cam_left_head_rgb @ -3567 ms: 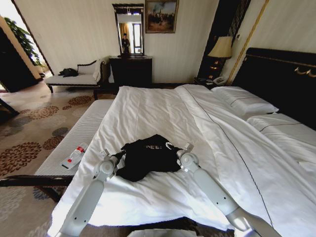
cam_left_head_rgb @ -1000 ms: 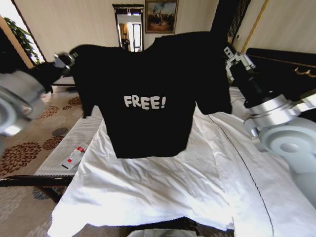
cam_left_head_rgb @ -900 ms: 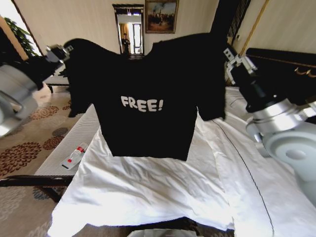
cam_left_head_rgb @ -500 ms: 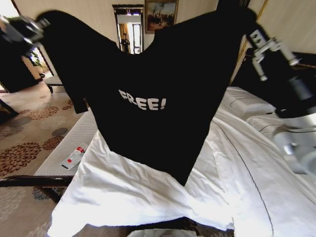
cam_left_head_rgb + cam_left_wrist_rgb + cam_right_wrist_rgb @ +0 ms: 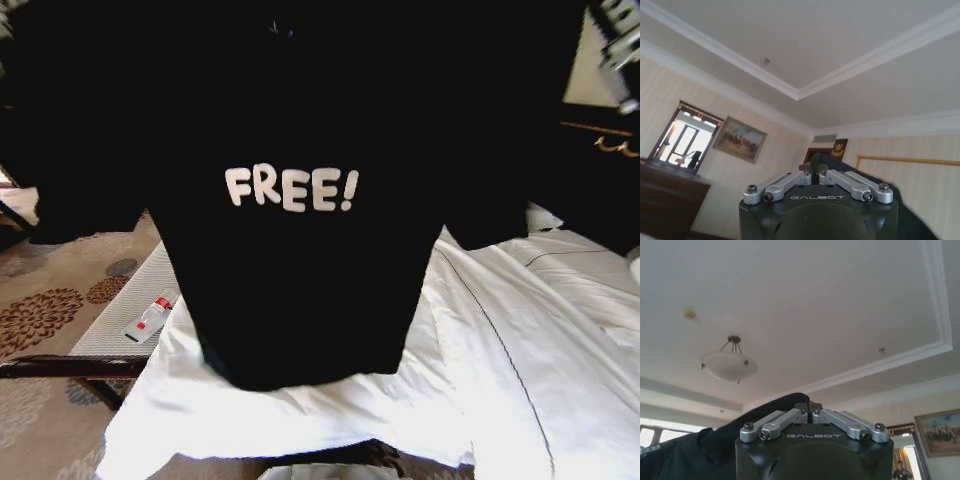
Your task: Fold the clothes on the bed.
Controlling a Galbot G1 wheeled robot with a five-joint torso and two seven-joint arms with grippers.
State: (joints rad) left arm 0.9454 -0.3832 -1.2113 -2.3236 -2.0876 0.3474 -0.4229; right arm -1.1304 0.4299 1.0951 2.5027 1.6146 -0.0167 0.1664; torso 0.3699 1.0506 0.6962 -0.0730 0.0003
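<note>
- The black short-sleeved cotton T-shirt with white "FREE!" lettering hangs spread out in the air right in front of the head camera, chest print facing the robot and its hem dangling just above the near end of the bed. Held like this, gravity pulls the body flat, so my read is it's being shaken out before it gets laid down for folding.
- The left gripper is up high, pointing at the ceiling, fingers pinched together with a bit of black fabric trailing off to one side. Looks clamped on a shoulder, though the actual pinch point is pretty hard to make out.
- The right gripper is the same deal: raised toward the ceiling lamp, fingers closed tight, with dark cloth draping away from the tips. One gripper per shoulder would explain why the shirt hangs wide and straight.
- The large double bed with white sheets and duvet lies below and beyond the shirt, with plenty of open surface for a landing spot.
- The narrow white ribbed bench sits beside the bed on the robot's left, with a small white-and-red bottle lying on it, well out of the way.
</note>
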